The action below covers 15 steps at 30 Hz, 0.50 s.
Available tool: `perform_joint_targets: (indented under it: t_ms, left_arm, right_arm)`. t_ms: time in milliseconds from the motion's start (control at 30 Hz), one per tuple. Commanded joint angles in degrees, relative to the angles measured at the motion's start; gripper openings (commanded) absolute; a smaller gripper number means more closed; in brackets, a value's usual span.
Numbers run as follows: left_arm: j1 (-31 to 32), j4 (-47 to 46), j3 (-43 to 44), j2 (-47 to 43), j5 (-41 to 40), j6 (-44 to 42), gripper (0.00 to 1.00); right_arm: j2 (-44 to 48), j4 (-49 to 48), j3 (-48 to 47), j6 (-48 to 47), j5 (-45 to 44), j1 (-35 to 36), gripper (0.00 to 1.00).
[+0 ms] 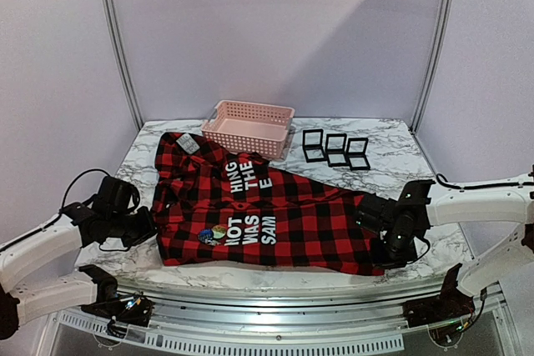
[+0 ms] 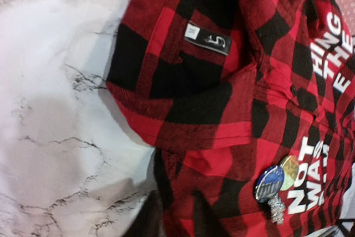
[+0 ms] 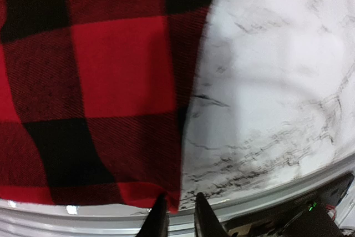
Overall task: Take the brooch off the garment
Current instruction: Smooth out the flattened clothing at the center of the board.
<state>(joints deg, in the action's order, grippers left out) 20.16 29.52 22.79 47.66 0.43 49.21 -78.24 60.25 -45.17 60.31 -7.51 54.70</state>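
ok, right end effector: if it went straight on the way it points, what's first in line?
Probably the garment: its corner lies right at the right end effector, marble table just beside. Depth unclear; it could miss the hem and meet the table.

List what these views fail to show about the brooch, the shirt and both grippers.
- Brooch: its fastening is behind the flannel shirt in the left wrist view; too small from above.
- Left gripper: jaws lost in its dark body, top view; outside its wrist view.
- Right gripper: fingertips cut by the bottom edge; grip on the hem unclear.
- Lettering: folds swallow part of it.
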Motion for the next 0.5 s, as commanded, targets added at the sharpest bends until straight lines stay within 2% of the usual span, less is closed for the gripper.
perform_joint_targets:
  t_ms: [0, 67, 133, 300, 467]
  left_arm:
    - [-0.73, 3.75, 1.43, -1.70, 0.56, 1.07, 0.54]
    - [-0.74, 5.12, 3.16, -2.43, -0.18, 0.79, 0.71]
    - [-0.74, 5.57, 5.09, -2.61, -1.52, 0.24, 0.79]
    - [-0.34, 6.36, 10.53, 0.82, -2.54, -1.94, 0.83]
    - [3.54, 4.61, 13.03, 2.84, -2.75, -2.09, 0.84]
  right_arm:
    - [2.42, 3.37, -1.92, -0.15, -0.52, 0.00, 0.38]
    - [3.88, 4.50, -4.20, -0.43, -2.03, 0.07, 0.54]
    - [4.83, 5.52, -7.16, -0.79, -4.20, 0.01, 0.64]
    - [4.92, 3.92, -14.04, -3.36, -7.94, -0.36, 0.72]
    - [3.21, -6.23, -15.60, -8.50, -5.43, -2.04, 0.73]
